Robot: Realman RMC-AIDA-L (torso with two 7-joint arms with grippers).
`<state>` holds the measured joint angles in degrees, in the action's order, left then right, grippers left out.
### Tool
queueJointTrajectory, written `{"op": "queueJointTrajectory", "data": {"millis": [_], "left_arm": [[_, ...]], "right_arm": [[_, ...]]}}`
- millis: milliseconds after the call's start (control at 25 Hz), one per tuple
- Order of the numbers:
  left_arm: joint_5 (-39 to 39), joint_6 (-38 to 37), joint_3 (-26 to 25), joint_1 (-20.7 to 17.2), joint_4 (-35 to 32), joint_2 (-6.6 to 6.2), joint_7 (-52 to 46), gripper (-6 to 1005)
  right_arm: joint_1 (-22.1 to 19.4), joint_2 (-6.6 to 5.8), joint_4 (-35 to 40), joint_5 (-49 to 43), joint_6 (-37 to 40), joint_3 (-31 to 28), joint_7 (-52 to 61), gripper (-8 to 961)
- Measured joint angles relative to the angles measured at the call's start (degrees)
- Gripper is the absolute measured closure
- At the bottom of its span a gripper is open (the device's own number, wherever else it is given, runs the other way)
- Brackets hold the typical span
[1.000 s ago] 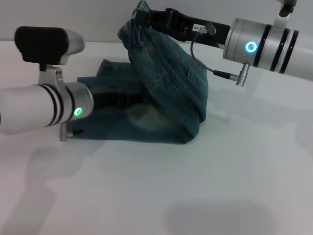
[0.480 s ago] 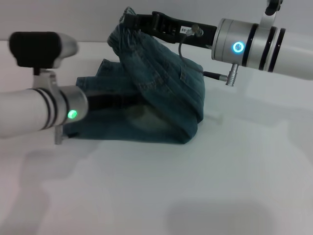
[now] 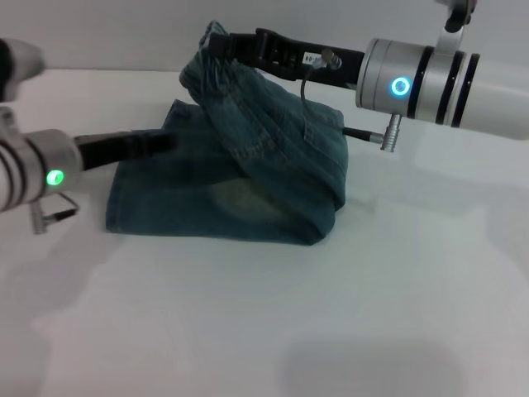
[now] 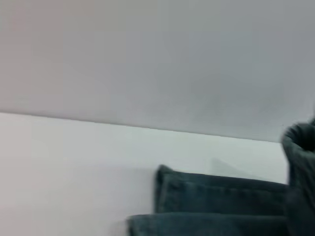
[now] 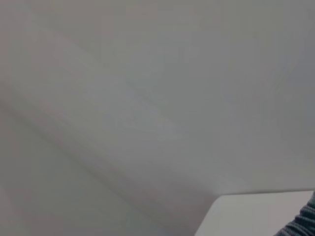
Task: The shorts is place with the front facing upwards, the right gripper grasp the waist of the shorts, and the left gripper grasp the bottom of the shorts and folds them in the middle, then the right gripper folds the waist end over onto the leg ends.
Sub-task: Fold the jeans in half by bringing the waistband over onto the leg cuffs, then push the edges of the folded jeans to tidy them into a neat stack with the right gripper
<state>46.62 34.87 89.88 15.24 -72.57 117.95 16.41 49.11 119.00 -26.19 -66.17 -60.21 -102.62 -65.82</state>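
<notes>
The blue-green denim shorts [image 3: 273,157] lie folded lengthwise on the white table [image 3: 347,314]. Their leg ends [image 3: 116,203] rest flat at the left. The ruffled waist [image 3: 202,73] is held up in the air above the back of the shorts, with my right gripper [image 3: 218,43] shut on it, so the cloth arches from the fold at the right. My left gripper [image 3: 161,142] hovers low over the leg ends, touching nothing that I can make out. The left wrist view shows stacked denim edges [image 4: 221,196]. A scrap of denim [image 5: 306,223] shows in the right wrist view.
The right arm [image 3: 446,78] reaches across the back of the table, a cable [image 3: 307,87] hanging from it over the shorts. The left arm [image 3: 33,174] sits at the left edge. White table surface spreads in front of the shorts.
The left arm has drawn back to the left, uncovering the leg ends. The right gripper has carried the raised waist a little farther left.
</notes>
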Motion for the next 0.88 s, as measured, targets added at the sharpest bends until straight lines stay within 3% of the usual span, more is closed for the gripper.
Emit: {"op": "queueJointTrajectory", "data": {"millis": [320,600,880], "left_arm": [[-2.9,2.1,-6.7,-4.1,-3.0,0.03,-0.5,170],[-3.0,-0.1,-6.4,-3.8,-1.1,0.0,0.2,170],[-3.0,-3.2,-6.3,-3.7,-0.1,0.11,1.0,170]], "right_arm": [[1.0,0.03,-0.3,0.0,4.1,4.1,0.1,883],[3.1,0.25,-0.9,0.4,9.5,9.0,1.1,853],[3.3,0.01,-0.9,0.1,12.4,11.1,-0.5,602]]}}
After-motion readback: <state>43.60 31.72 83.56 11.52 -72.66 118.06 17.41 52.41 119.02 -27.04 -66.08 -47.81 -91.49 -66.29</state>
